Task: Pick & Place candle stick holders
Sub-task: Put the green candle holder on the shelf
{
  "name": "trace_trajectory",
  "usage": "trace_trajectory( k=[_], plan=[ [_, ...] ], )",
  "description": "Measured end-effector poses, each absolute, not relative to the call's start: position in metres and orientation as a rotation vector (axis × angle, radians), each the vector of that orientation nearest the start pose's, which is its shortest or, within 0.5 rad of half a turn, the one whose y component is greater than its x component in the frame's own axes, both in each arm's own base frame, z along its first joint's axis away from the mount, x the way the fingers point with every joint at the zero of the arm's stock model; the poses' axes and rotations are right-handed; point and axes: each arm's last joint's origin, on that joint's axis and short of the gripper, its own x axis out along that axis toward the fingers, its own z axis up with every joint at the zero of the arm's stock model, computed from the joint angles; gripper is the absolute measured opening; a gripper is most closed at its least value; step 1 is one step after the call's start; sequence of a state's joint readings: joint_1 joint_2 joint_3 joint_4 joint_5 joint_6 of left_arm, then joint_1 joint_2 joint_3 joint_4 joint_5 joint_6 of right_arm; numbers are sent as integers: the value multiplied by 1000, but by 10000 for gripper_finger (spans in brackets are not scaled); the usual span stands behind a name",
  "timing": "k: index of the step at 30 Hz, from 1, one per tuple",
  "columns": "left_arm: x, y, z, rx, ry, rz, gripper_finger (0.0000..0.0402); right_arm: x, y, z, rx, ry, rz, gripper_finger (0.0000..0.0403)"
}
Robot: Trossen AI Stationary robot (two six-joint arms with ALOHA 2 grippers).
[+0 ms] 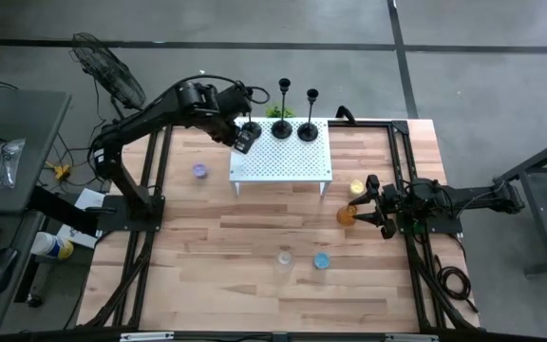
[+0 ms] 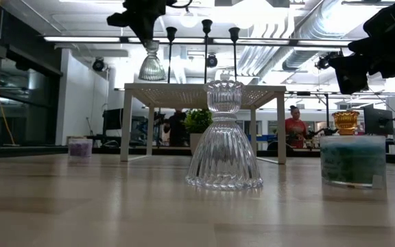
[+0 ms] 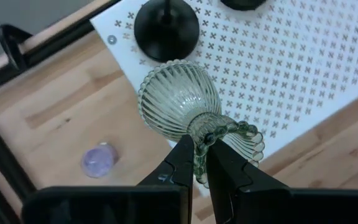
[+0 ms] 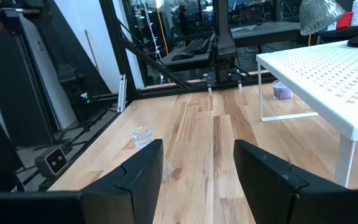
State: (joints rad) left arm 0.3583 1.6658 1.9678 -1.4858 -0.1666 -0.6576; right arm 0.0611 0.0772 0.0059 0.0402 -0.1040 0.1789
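A white perforated shelf (image 1: 297,163) stands at the table's far middle, with three black candlesticks (image 2: 206,41) upright on their round bases (image 3: 166,25). My left gripper (image 1: 245,139) is above the shelf's far left corner, shut on a clear ribbed glass holder (image 3: 179,99). A second clear holder (image 2: 223,137) and a blue cup (image 1: 322,260) stand near the front. A purple cup (image 1: 199,171) stands left of the shelf. Yellow (image 1: 357,188) and orange (image 1: 347,215) cups stand beside my right gripper (image 1: 368,204), which is open and level. My left gripper pinches the holder's scalloped top rim (image 3: 199,144) between its two fingers; the right-hand finger (image 3: 229,171) seems to lie inside the cup. The fingers come steeply from above. The holder hangs bell end down (image 2: 151,68), close over the shelf; whether it touches it, I cannot tell.
Black metal frame rails (image 1: 402,161) run along the table's left, right and far sides. The shelf stands on thin legs (image 4: 347,158) with room under it. Bare wood (image 1: 226,237) lies between the shelf and the front cups. People show in the room beyond (image 2: 295,127).
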Motion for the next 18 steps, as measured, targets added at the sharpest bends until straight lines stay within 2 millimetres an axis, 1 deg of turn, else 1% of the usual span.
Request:
trace_trajectory(
  k=[6,18],
  plan=[
    [289,110,403,-731,970,814,19,102,9,163,179,46,162,191],
    [308,116,387,-839,981,800,19,102,9,163,179,46,162,191]
  ],
)
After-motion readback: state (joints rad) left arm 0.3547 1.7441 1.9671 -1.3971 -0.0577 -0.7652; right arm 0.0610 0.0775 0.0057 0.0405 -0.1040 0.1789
